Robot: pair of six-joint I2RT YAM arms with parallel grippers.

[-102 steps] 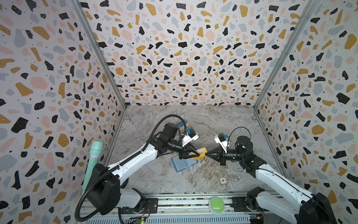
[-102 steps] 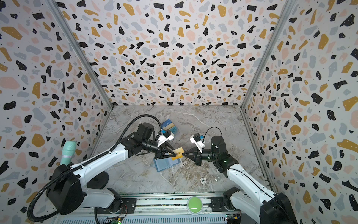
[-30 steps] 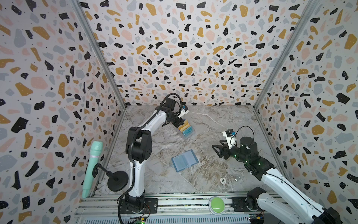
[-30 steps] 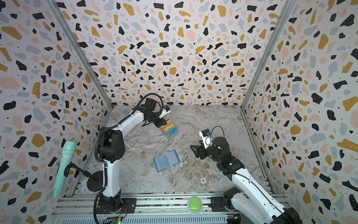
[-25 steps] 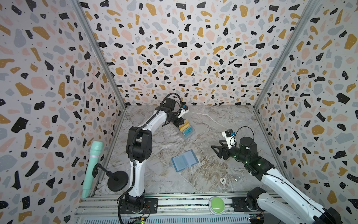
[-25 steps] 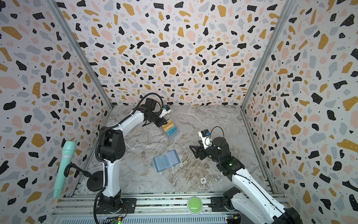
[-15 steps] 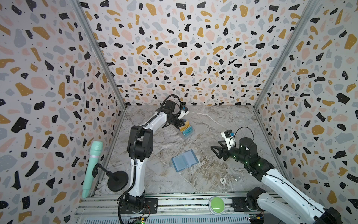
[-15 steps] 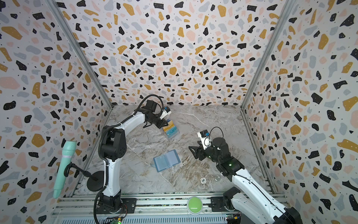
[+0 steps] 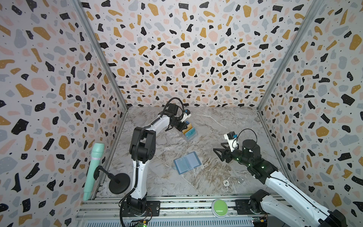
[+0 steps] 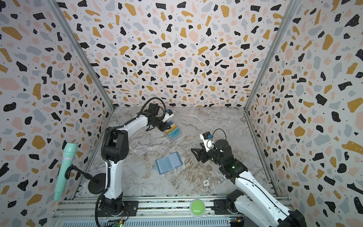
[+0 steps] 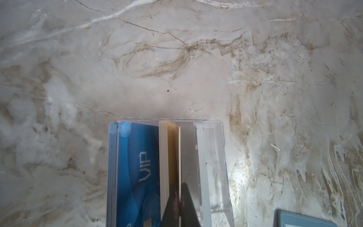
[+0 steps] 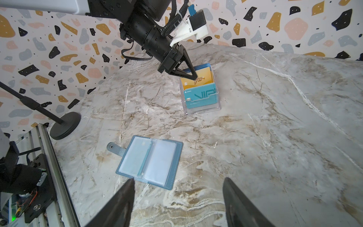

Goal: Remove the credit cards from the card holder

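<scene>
Left end effector (image 12: 194, 77) closed on the top edge of the yellow-tan card (image 12: 204, 75), which stands in the clear acrylic stand (image 12: 202, 111). The teal card (image 12: 200, 97) occupies the adjacent tier. Right end effector (image 12: 178, 179) has its jaws apart and holds nothing. Near it, the card holder (image 12: 149, 161) lies open on the desk (image 12: 275, 137).

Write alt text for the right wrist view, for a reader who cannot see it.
The left gripper, shut on a yellow card, holds it in a clear stand behind a teal card, far across a marble table. Nearer, a blue wallet lies open and flat, with the open right gripper in the foreground.
</scene>
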